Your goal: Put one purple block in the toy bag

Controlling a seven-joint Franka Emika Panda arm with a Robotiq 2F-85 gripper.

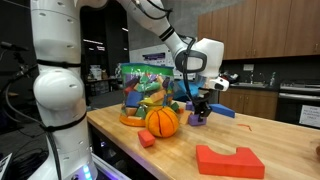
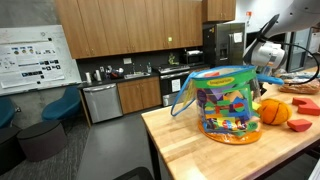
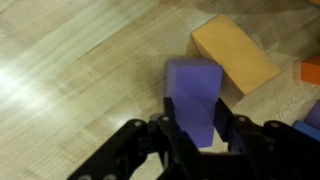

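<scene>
In an exterior view, the gripper (image 1: 199, 108) is reaching down onto the table (image 1: 270, 135) about midway along it. The purple block (image 1: 197, 119) is sitting at its tip, near the pumpkin (image 1: 161, 121). The bag (image 1: 145, 90) is standing behind the pumpkin, nearer the table's far edge, and a red cube (image 1: 147, 139) is lying toward the near edge.

In an exterior view taken from the table's end, the bag (image 2: 225, 103) is standing close to the near corner, with the pumpkin (image 2: 275, 112) just past it. The arm (image 2: 265, 53) is hanging above that spot, and the block is hidden here.

In the wrist view, the purple block (image 3: 193, 95) is filling the gap between the jaws, which appear to be pressing on two opposite sides and gripping it. Whether it is off the wood I cannot tell. An orange block (image 3: 233, 52) is lying just beyond it.

To do the step well, I judge that the block should be raised straight up so it is not dragging the orange block. It should go high enough to clear both the pumpkin and the tall bag's rim, then be centred over the bag's opening before the jaws let go, since the soft plastic may be sagging inward
</scene>
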